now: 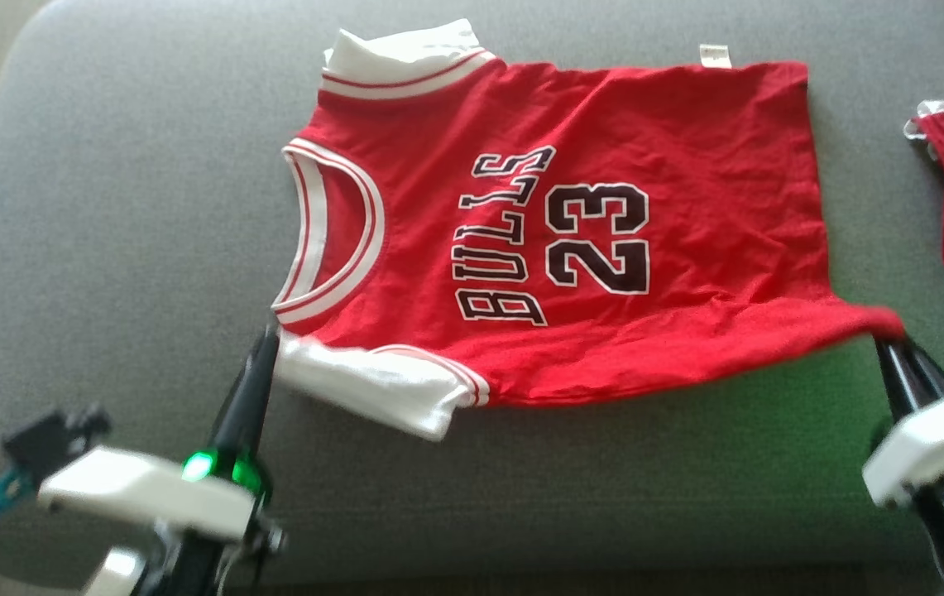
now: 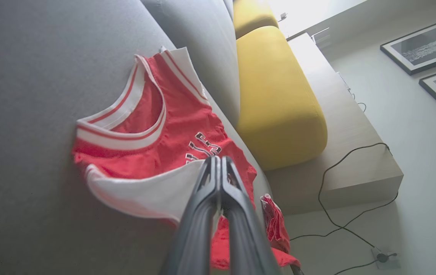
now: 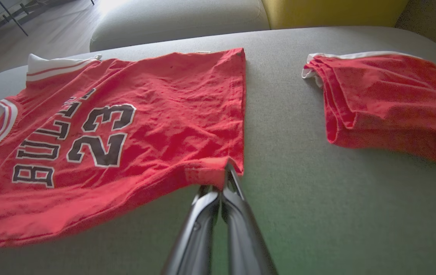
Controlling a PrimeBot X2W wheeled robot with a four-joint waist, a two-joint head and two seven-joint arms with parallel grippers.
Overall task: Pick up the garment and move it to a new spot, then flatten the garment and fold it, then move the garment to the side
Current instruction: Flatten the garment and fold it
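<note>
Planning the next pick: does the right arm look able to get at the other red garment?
Likely not yet: the right gripper is shut on a corner of the jersey. Bare sofa cushion separates it from the red garment.

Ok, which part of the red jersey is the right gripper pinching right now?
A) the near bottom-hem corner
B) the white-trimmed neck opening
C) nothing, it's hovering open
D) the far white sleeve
A: the right gripper is shut on the near hem corner of the jersey, with the red fabric bunched at its fingertips above the grey cushion.
</note>
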